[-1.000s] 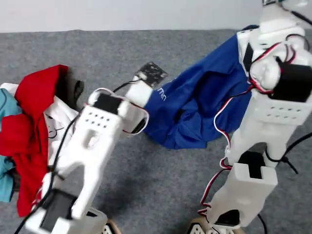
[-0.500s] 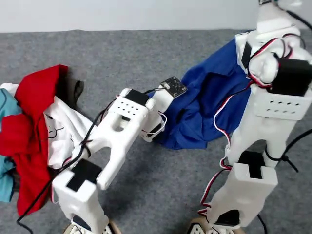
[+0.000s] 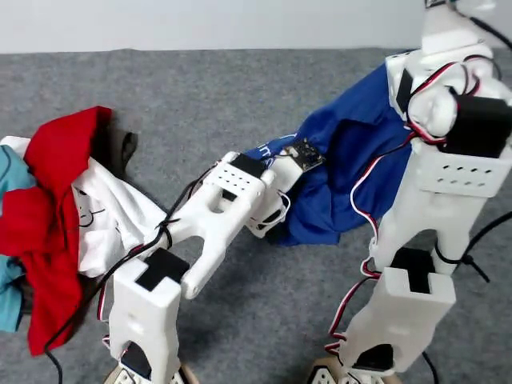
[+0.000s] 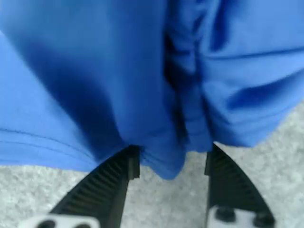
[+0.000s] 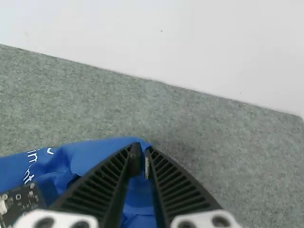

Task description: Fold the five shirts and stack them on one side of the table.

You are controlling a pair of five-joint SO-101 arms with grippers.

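A blue shirt (image 3: pixel 344 172) hangs bunched at the table's right, one corner lifted. My right gripper (image 5: pixel 141 159) is shut on that raised edge of the blue shirt (image 5: pixel 85 154), up near the far edge of the table. My left gripper (image 4: pixel 172 159) stands open at the shirt's lower hem, with a fold of the blue shirt (image 4: pixel 142 71) between its fingers (image 4: pixel 116 173). In the high view the left gripper (image 3: pixel 278 226) sits at the near-left edge of the blue cloth.
A heap of shirts lies at the left: a red shirt (image 3: pixel 48 188) on top, a white shirt (image 3: pixel 108 216), a teal one (image 3: pixel 8 172) and a dark one (image 3: pixel 122 148). Grey carpet (image 3: pixel 200 96) covers the table; a white wall (image 5: pixel 190 38) rises behind.
My left arm has swung right and stretched out, from beside the heap to the blue shirt's lower hem. The blue shirt lies nearly as before, and the right arm barely moved.
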